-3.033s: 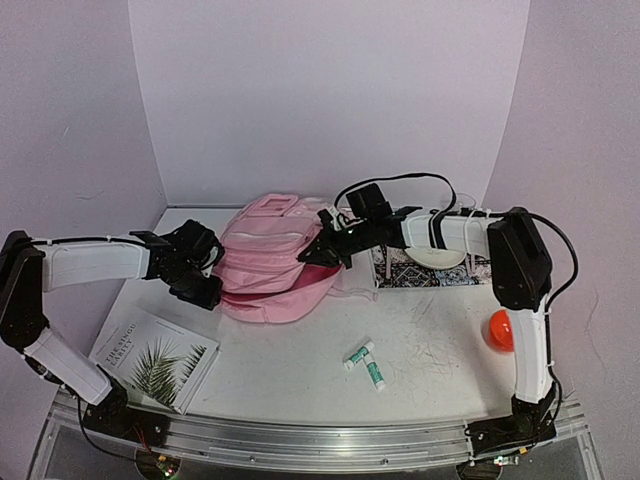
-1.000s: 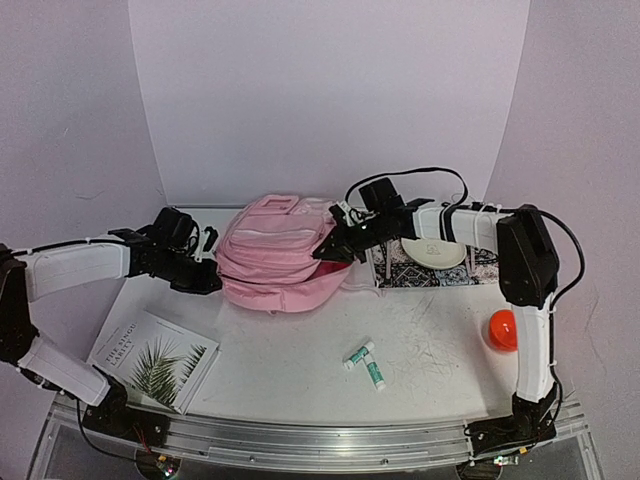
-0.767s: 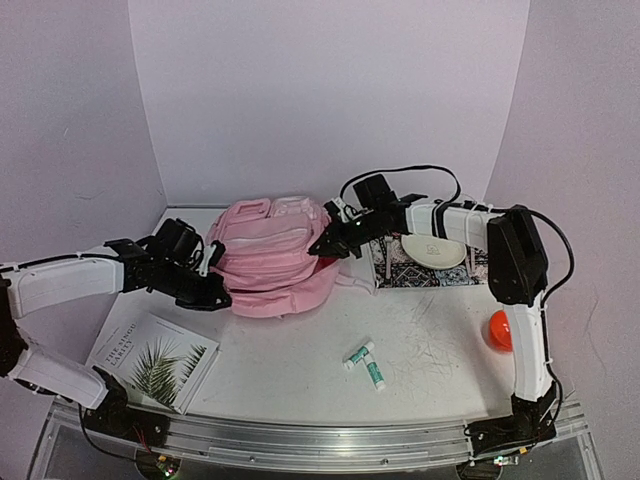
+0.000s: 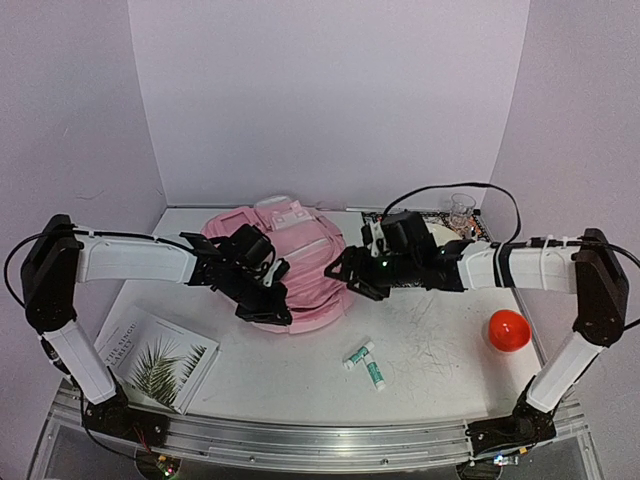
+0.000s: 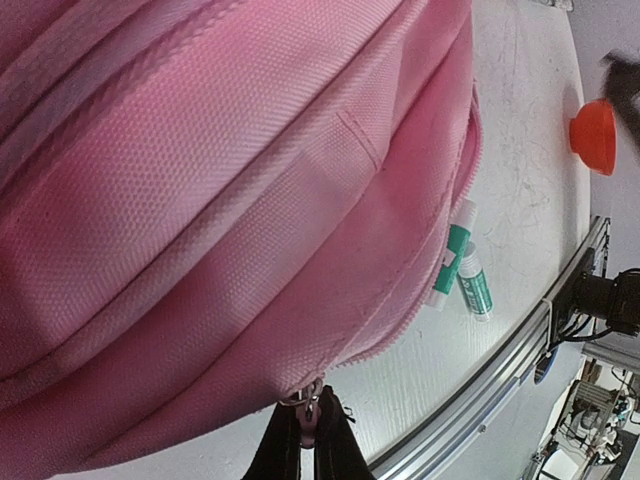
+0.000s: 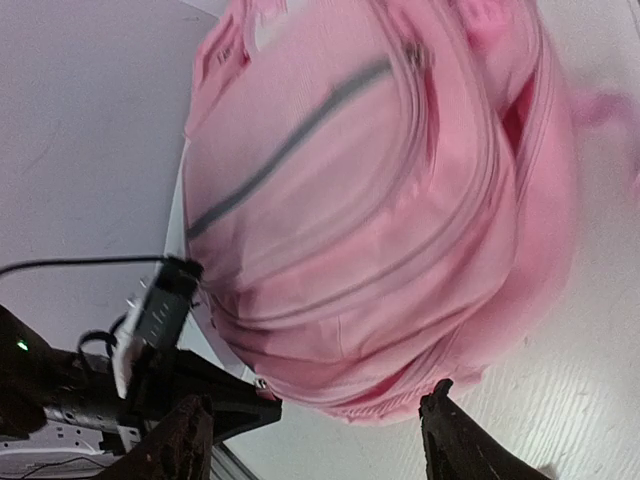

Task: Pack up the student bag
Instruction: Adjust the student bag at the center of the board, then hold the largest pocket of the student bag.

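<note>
Now, student bag [image 4: 300,262] between both hands.
My left hand [image 5: 308,450] pinches its zipper pull [image 5: 306,408]; right hand [image 6: 320,435] gapes beside its flank.

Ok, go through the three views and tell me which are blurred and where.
Top external: sharp and evenly lit, student bag clear. Left wrist: weave crisp, left gripper on the zip pull in focus, a dark smear top right. Right wrist: bag motion-blurred, worst at its right edge; right gripper dark.
</note>
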{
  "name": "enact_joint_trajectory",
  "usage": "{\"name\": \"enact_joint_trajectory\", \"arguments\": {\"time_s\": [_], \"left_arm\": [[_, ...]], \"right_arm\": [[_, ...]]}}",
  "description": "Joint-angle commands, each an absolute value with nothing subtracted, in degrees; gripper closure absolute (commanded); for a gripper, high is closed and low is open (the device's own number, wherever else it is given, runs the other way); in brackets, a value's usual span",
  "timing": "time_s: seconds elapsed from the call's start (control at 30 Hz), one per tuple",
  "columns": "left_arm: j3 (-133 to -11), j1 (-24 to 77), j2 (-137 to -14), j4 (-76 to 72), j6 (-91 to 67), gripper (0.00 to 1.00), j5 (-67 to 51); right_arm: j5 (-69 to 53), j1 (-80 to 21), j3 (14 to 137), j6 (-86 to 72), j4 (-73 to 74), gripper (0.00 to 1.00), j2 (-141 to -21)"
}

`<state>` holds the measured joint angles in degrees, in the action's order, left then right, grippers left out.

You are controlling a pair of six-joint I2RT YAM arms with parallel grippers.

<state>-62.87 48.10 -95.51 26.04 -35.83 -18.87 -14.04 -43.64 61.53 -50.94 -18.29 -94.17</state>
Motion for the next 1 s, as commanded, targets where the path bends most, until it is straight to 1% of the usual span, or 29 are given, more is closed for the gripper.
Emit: {"name": "enact_joint_trajectory", "arguments": {"time_s": [0.0, 0.07, 0.27, 0.4, 0.5, 0.6, 0.67, 0.73, 0.83, 0.97], "left_arm": [[-68.90, 49.86, -97.72, 21.21, -36.91, 1.00, -20.65], [-69.51, 50.21, -98.59, 21.15, -37.20, 1.00, -20.73], [-70.79, 50.84, -99.73, 20.79, -37.52, 1.00, -20.77], [-71.63, 51.29, -100.40, 20.60, -37.74, 1.00, -20.65], [-72.55, 51.62, -101.00, 20.48, -37.74, 1.00, -20.75], [-73.00, 52.05, -101.33, 20.46, -37.73, 1.00, -20.83], [-72.78, 52.27, -101.21, 20.46, -37.75, 1.00, -20.90], [-72.31, 52.29, -100.83, 20.48, -37.58, 1.00, -20.88], [-70.86, 52.30, -99.73, 20.48, -37.27, 1.00, -20.04], [-68.43, 52.22, -96.99, 21.85, -36.65, 1.00, -17.00]], "right_arm": [[-8.81, -46.30, 54.35, -65.37, -28.62, 0.25, -93.10], [-8.03, -47.38, 53.03, -69.11, -30.90, 0.23, -93.68], [-6.26, -49.32, 49.45, -78.17, -38.45, 0.21, -97.31], [-7.63, -49.81, 52.21, -79.66, -38.75, 0.20, -100.80], [-4.61, -51.17, 51.72, -82.43, -37.12, 0.20, -101.38], [-3.62, -51.46, 50.72, -84.40, -37.42, 0.23, -102.34], [-3.98, -51.51, 51.56, -84.31, -37.78, 0.27, -103.64], [-4.49, -51.48, 53.03, -83.87, -37.79, 0.35, -105.21], [-4.82, -51.46, 54.25, -83.34, -37.79, 0.51, -106.70], [-3.67, -51.22, 52.76, -82.85, -37.61, 0.76, -105.31]]}}
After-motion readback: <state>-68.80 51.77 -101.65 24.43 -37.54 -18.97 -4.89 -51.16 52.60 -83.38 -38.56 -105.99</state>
